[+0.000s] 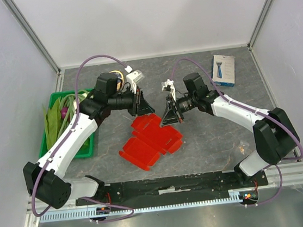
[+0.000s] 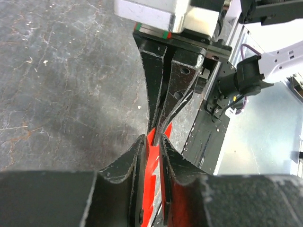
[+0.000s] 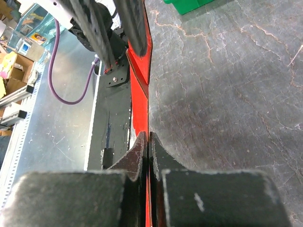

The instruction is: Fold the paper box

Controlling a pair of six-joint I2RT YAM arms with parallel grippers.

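**Fingers on the red box's edge**

At the table's [image 1: 209,140] left sat a green basket [image 1: 64,94] of greens. The left fingers [image 2: 132,179] stood narrow astride the box [image 1: 151,138]; whether they pinched it could not be told. The box hung in the air over mid-table. The right fingers [image 3: 161,156] were clamped on its edge. A white-and-blue carton [image 1: 224,70] lay far right.

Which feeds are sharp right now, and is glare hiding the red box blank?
Top external: evenly lit, sharp, no glare on the glossy red cardboard box blank. Left wrist: near fingers blurred, tabletop crisp. Right wrist: fingers soft too, blank seen edge-on.
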